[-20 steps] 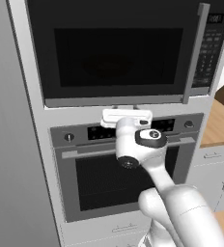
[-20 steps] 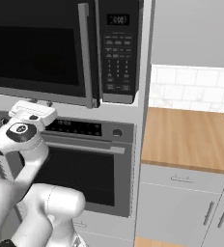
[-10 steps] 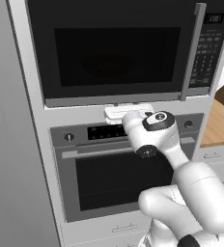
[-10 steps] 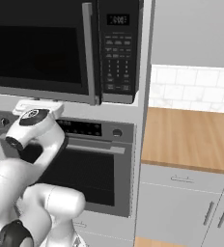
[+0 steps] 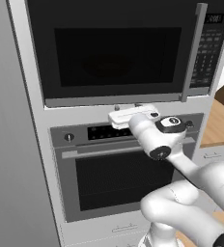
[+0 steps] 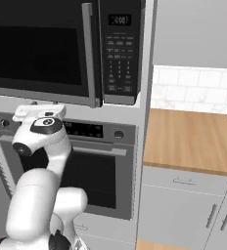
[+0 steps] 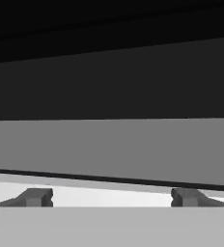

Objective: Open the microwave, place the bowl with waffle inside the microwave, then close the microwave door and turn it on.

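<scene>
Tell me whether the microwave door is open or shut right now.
Shut. The microwave door sits flush in its frame, its handle upright beside the keypad, with no cavity showing.

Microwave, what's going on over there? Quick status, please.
Gripper open, empty, up close to the steel lower edge of the microwave door. Door shut, handle untouched. Nothing seen in the way.

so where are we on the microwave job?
Nothing looks done: the microwave door is shut, its handle untouched. In hand: the claw is open, empty, close against the door's lower steel edge, left of the handle. Left: open the door, load the bowl and waffle, close it, start it at the keypad.
</scene>
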